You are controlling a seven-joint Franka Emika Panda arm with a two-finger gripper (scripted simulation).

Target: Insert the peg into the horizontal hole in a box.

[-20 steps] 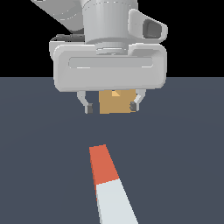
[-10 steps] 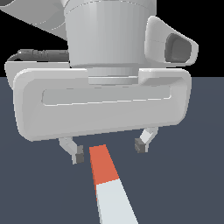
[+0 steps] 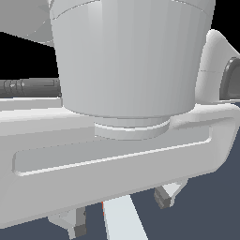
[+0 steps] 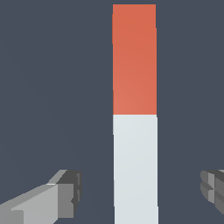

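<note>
Grey two-fingered gripper point(image 4: 140, 192), spread wide, straddles the orange-and-white square peg point(image 4: 134, 113); off-centre closure could twist it.

A bare simulated workspace: flat, featureless slate-grey floor point(image 4: 52, 87) under a plain black backdrop point(image 3: 28, 61).

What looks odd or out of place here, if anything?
Nothing looks damaged or askew. The peg lies flat and whole on the surface, between the open pincer's fingers, which don't touch it. The arm's body fills most of the exterior view, so the box isn't visible.
</note>
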